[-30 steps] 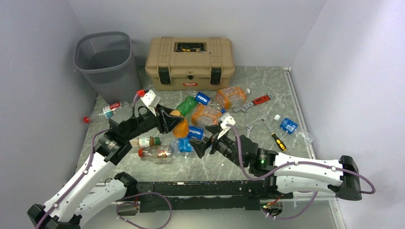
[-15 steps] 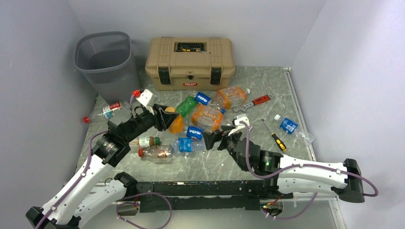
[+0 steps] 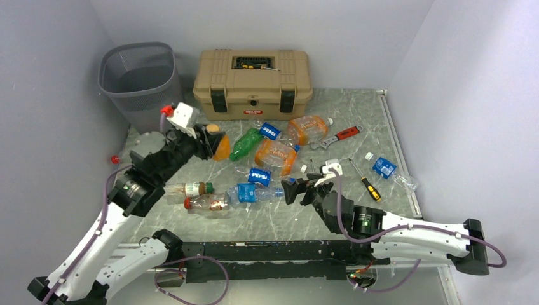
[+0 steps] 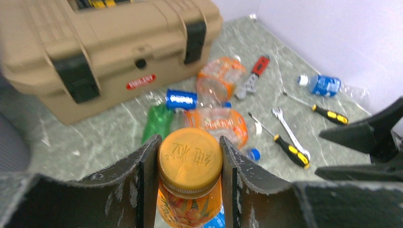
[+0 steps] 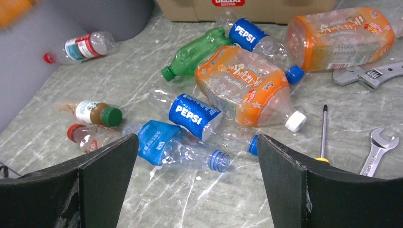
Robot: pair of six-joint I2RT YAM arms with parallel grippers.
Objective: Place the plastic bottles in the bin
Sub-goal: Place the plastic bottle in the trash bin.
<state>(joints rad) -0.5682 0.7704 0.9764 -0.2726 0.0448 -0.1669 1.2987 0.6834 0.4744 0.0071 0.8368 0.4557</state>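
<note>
My left gripper (image 3: pixel 213 141) (image 4: pixel 189 140) is shut on the cap of a small orange bottle (image 3: pixel 222 148) (image 4: pixel 190 164), which hangs in the air just right of the grey mesh bin (image 3: pixel 141 82). My right gripper (image 3: pixel 293 189) (image 5: pixel 197 142) stands open low over the table. Nothing is between its fingers. Just beyond it lie a crushed blue-label bottle (image 3: pixel 249 192) (image 5: pixel 164 142) and a Pepsi bottle (image 3: pixel 259 176) (image 5: pixel 195 115). Further plastic bottles lie scattered: a green one (image 3: pixel 246 143), two large orange-label ones (image 3: pixel 274 154) (image 3: pixel 307 129) and a brown one with a green cap (image 3: pixel 194 188).
A tan toolbox (image 3: pixel 253 82) stands at the back beside the bin. A red-handled wrench (image 3: pixel 337 136), a small spanner (image 3: pixel 331 171) and screwdrivers (image 3: pixel 363 178) lie to the right. A blue-label bottle (image 3: pixel 385 166) lies near the right wall, and a red-capped one (image 5: pixel 83 46) by the bin's foot.
My left gripper has carried the orange bottle up and to the left, toward the bin. The right arm has shifted to the right, its gripper still open.
</note>
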